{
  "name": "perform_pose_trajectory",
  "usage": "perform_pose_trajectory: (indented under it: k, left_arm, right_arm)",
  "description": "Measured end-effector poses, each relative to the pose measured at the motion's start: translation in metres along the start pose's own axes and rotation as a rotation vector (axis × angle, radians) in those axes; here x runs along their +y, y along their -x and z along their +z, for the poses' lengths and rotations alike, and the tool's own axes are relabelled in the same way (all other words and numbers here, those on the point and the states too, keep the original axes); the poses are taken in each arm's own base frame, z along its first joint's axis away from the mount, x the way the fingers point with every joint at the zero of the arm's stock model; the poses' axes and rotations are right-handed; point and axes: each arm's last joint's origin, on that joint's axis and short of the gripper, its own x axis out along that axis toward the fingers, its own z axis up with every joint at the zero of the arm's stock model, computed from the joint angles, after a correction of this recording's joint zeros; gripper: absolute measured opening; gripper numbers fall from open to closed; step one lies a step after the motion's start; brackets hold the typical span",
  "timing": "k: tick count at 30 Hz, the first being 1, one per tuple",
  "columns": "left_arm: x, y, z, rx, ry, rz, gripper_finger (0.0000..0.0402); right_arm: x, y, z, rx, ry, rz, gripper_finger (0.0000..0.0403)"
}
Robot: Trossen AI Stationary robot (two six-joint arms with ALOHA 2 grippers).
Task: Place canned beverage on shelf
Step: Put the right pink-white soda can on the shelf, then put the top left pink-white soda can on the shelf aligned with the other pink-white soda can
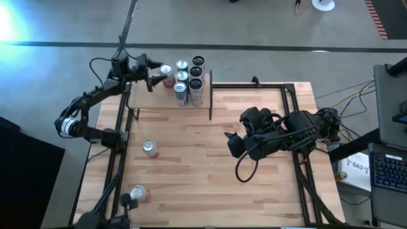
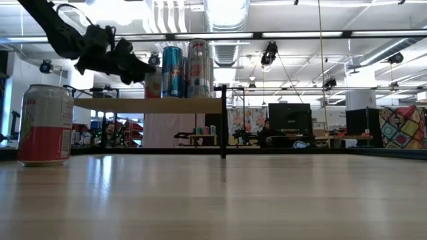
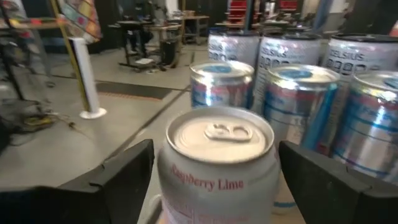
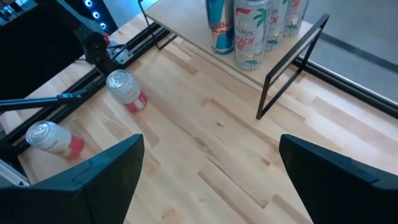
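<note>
A white and red can marked "Raspberry Lime" point(image 3: 217, 165) stands upright on its base on the light-wood shelf point(image 1: 159, 98) at the table's far left. It also shows in the high view point(image 1: 166, 75). My left gripper point(image 1: 154, 74) is open. Its fingers point(image 3: 118, 180) stand on either side of the can with narrow gaps showing, and the can sits at or just past the fingertips. Several taller cans point(image 1: 189, 76) stand on the shelf beside it. My right gripper point(image 1: 230, 143) is open and empty over the table's middle right.
Two more white and red cans are on the tabletop at the left, one upright point(image 1: 150, 148) and one near the front edge point(image 1: 138, 194). The shelf's thin dark end panel point(image 4: 292, 62) stands upright at its right end. Bare wood lies between the shelf and my right gripper.
</note>
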Motion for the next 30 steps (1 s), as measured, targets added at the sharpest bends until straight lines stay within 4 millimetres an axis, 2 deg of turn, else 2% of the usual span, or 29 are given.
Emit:
perform_pose_trajectory:
  k: [10,14,18,22,30]
  left_arm:
    - [0.002,0.004,0.021,0.015,-0.028,0.092,0.0314]
    - [0.006,0.004,0.042,0.055,-0.004,0.060,0.0314]
    - [0.007,0.007,0.072,0.112,0.000,0.050,0.0314]
    - [0.006,0.014,0.103,0.180,0.048,0.122,0.0314]
    - [-0.016,0.034,0.146,0.293,0.120,0.115,0.0306]
  right_arm:
    - [0.000,0.000,0.000,-0.001,0.015,0.000,0.0363]
    - [0.000,0.000,0.000,-0.001,0.019,-0.001,0.0363]
    - [0.001,-0.001,0.000,-0.002,0.031,-0.003,0.0363]
    - [0.000,-0.001,0.001,-0.069,0.034,-0.043,0.0363]
    - [-0.002,-0.003,0.004,-0.136,0.098,-0.098,0.0363]
